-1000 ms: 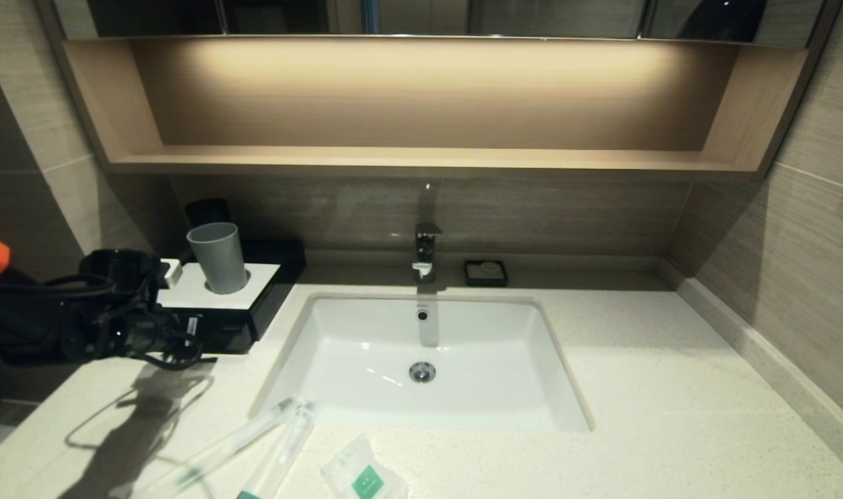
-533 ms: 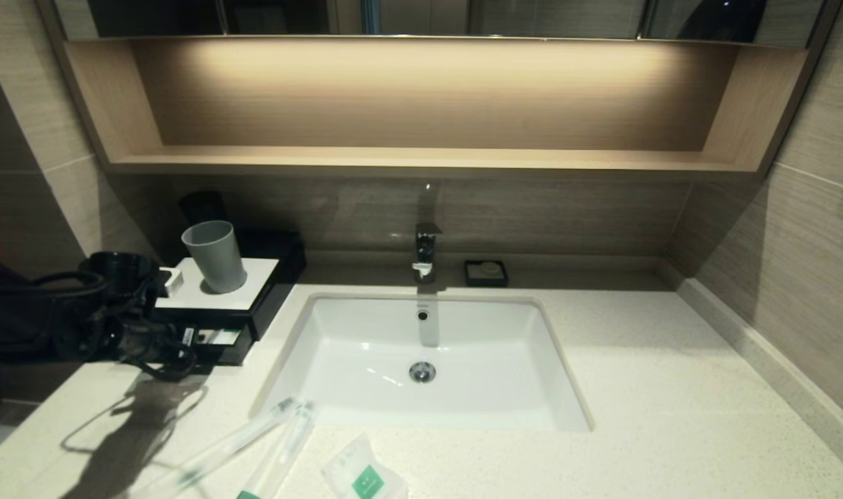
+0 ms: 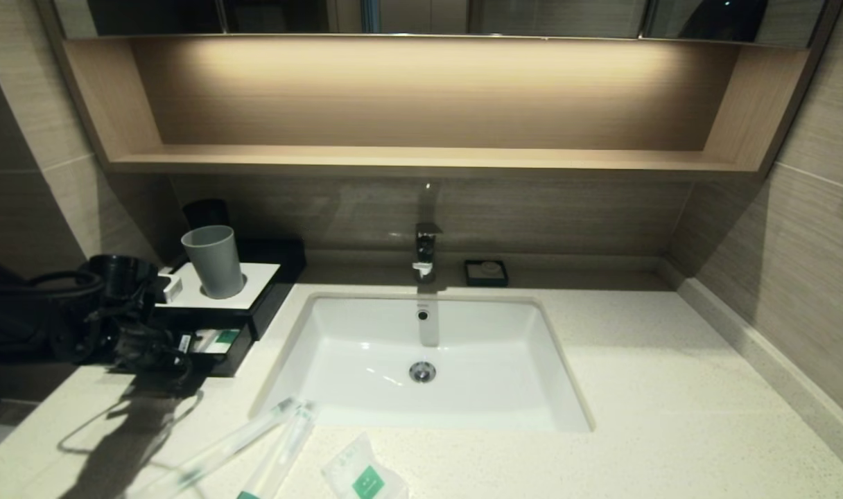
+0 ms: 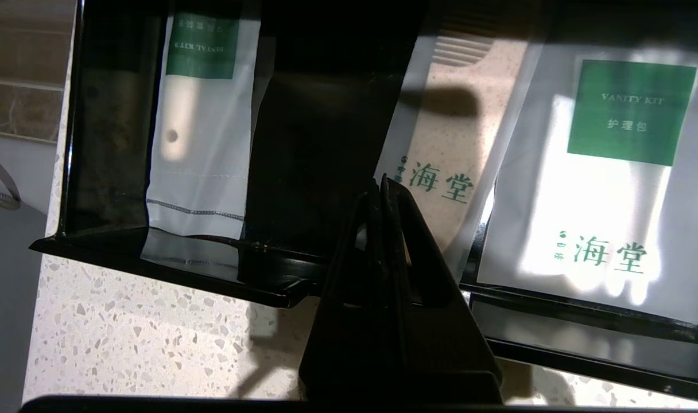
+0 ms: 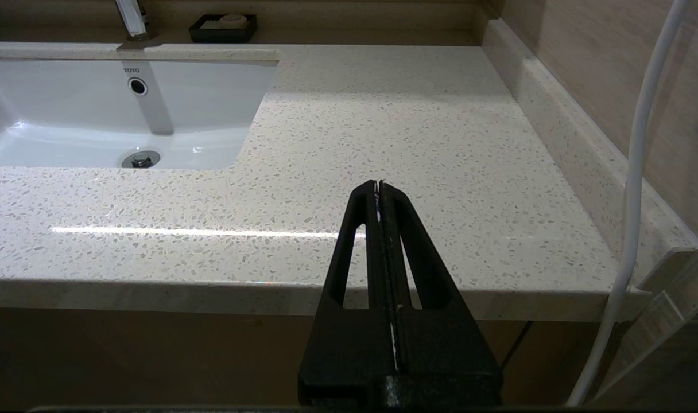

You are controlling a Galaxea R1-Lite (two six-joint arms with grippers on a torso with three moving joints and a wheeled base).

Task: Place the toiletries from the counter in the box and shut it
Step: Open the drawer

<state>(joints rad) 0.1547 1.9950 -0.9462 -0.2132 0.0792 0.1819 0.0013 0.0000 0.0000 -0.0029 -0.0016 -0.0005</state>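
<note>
At drawer (image 4: 171, 252) front lip, left end effector (image 4: 382, 192) closed.

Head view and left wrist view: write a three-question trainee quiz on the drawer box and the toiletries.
1. True or false: the low black box with a white top panel has its sliding drawer open.
2. Where are the two long clear-wrapped sticks with green ends lying? A in the white sink; B on the speckled cream counter; C on the wooden shelf.
3. What stands on the box's top panel?

Key:
1. True; white sachets with green labels show inside, and the shut left tool is at its front lip.
2. B.
3. A grey plastic cup.
</note>
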